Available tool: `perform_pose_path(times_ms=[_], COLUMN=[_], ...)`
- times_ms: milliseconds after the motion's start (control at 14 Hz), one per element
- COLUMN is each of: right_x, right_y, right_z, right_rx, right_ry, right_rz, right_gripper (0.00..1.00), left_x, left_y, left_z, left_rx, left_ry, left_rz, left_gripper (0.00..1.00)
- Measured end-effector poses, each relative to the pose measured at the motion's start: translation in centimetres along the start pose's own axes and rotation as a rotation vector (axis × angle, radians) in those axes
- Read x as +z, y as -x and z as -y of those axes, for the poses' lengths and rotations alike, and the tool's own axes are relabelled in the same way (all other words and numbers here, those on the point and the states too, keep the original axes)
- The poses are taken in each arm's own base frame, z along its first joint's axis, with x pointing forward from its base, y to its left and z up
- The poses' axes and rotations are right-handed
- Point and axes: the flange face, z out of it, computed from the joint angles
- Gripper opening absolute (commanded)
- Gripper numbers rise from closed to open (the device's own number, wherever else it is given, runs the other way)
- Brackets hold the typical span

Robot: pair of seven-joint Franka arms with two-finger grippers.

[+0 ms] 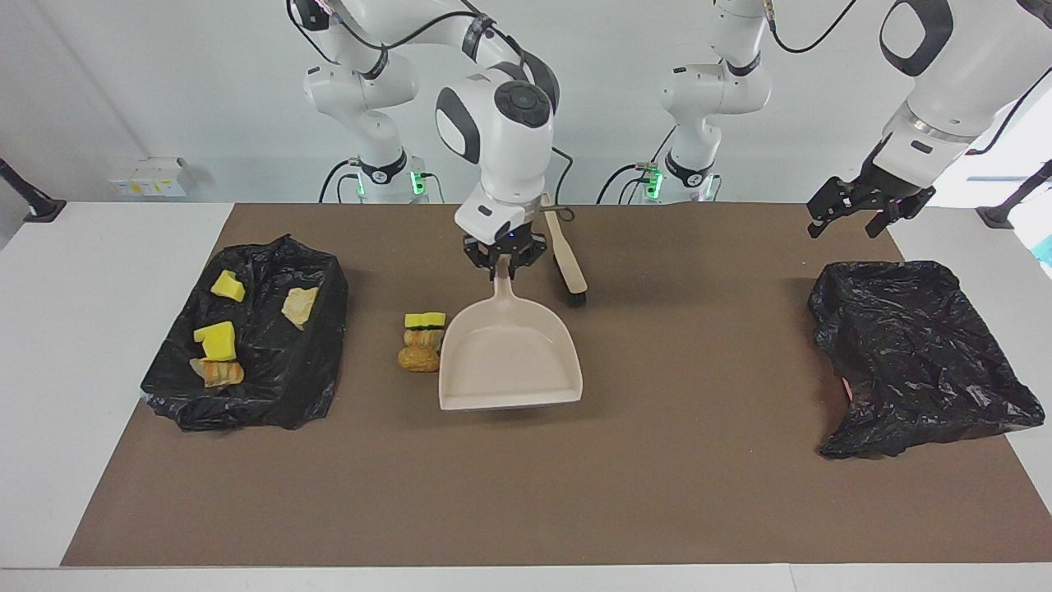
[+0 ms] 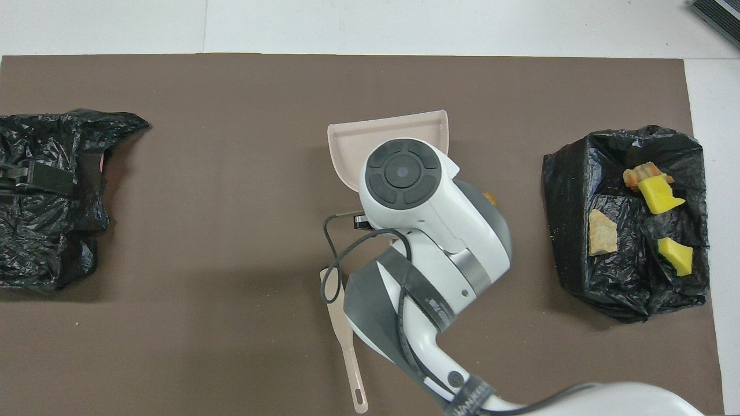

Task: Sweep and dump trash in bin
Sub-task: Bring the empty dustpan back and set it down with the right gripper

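Two black bags are sitting on my brown mat [image 1: 526,493], one at each end of the table. I am holding the beige dustpan [image 1: 509,358] by its handle with my right gripper [image 1: 503,256], which is clenching tight on it. The pan is hanging in the air over the middle of the mat with its wide mouth pointing away from the robots. Three bits of trash [image 1: 422,339] are waiting in a little row just beside the pan, toward the right arm's end: a yellow sponge chunk [image 1: 425,319] nearest the robots, then a striped lump [image 1: 422,335], then a golden-brown lump [image 1: 418,358]. More trash is already lying in the bin bag [image 1: 255,386] at the right arm's end: two yellow chunks, a striped lump and a pale brown piece [image 2: 601,232]. The hand brush [image 1: 565,261] is lying on the mat closer to the robots than the pan, with its dark bristles pointing away from them. My left gripper [image 1: 855,215] is waiting up in the air with its fingers spread, over the other black bag [image 1: 920,362] at the left arm's end.
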Motion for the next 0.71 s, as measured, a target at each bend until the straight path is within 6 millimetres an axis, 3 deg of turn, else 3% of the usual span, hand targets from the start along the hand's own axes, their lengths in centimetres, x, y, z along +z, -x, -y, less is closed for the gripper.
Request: perform_pose_path(times_ms=[142, 285, 356, 427, 498, 712], right_x=[3.4, 5.8, 6.4, 6.5, 6.4, 6.9], right_y=[-0.8, -1.2, -1.5, -1.8, -2.1, -2.8], right_z=[3.6, 5.6, 5.8, 5.6, 5.3, 4.6], right_rx=[0.014, 0.005, 0.005, 0.010, 0.016, 0.028], right_ry=[-0.032, -0.059, -0.067, -0.069, -0.072, -0.093], right_rz=[0.009, 0.007, 0.004, 0.002, -0.003, -0.026], right_gripper=[0.00, 0.00, 0.03, 0.20, 0.30, 0.39], left_x=[0.0, 0.0, 0.0, 0.0, 0.0, 0.0], left_y=[0.0, 0.0, 0.0, 0.0, 0.0, 0.0], left_z=[0.0, 0.0, 0.0, 0.0, 0.0, 0.0], left_rx=[0.000, 0.000, 0.000, 0.000, 0.000, 0.001], left_ry=[0.000, 0.000, 0.000, 0.000, 0.000, 0.000], left_rz=[0.000, 0.000, 0.000, 0.000, 0.000, 0.002], left_gripper=[1.00, 1.00, 1.00, 1.00, 1.00, 1.00])
